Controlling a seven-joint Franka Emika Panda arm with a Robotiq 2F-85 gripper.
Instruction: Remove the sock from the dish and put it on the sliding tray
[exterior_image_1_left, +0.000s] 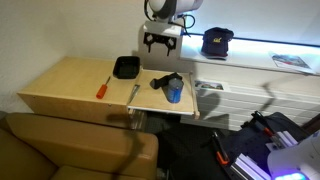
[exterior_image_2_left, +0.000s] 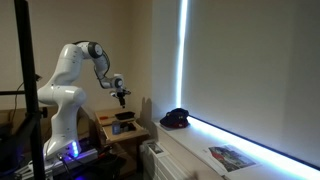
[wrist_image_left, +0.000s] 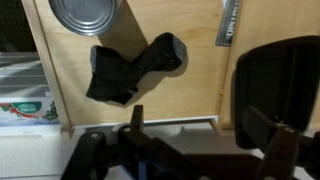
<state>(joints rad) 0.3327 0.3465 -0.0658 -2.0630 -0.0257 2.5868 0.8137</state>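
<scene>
Black fabric sock (wrist_image_left: 130, 68) lay crumpled on the light wooden sliding tray (wrist_image_left: 195, 100), near a metal can (wrist_image_left: 85, 15). The black square dish (wrist_image_left: 275, 80) stood beside the tray. The Robotiq gripper (exterior_image_1_left: 160, 42) hovered above, fingers spread, grasping nothing.

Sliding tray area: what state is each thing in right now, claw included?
sock: out of the dish, lying crumpled on the tray
dish: empty, beside the tray
sliding tray: pulled out
can: upright on the tray
claw: open, empty, raised above the tray
</scene>
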